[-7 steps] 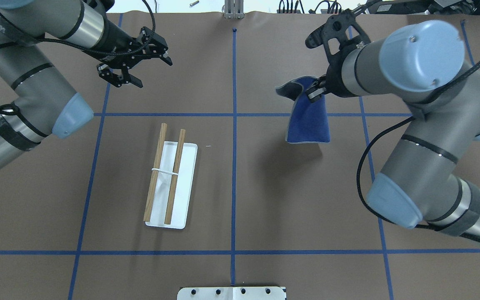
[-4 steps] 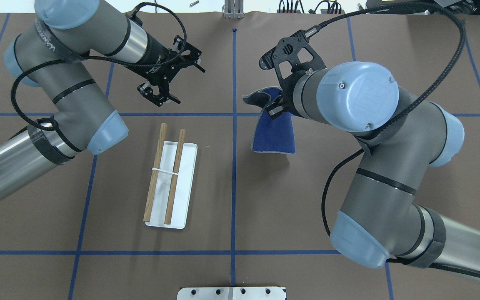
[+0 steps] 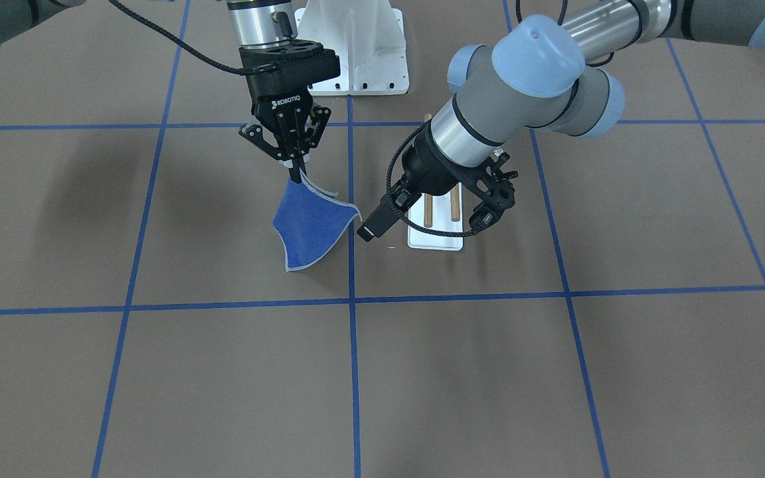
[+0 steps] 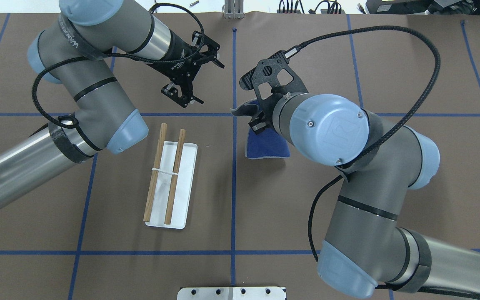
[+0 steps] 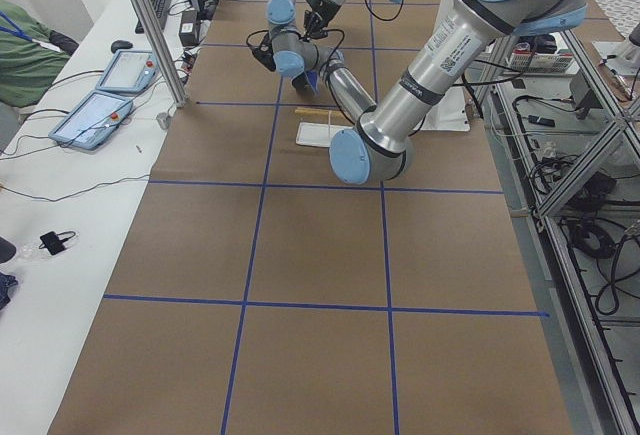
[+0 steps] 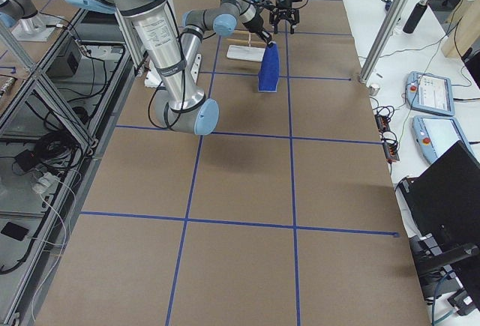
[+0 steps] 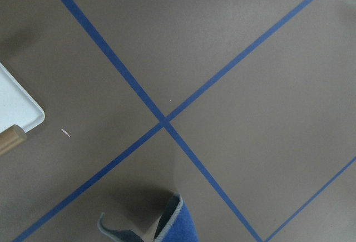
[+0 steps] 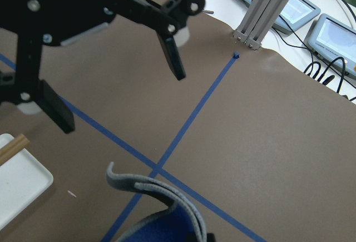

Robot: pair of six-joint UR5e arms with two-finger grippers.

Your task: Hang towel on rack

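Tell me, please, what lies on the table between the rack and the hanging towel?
Overhead, bare brown table paper with one blue tape line and a tiny pale speck separates the rack from the towel.

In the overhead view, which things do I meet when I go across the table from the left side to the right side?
The rack → the left end effector, open → the towel, hanging from the shut right end effector, which overlaps it.
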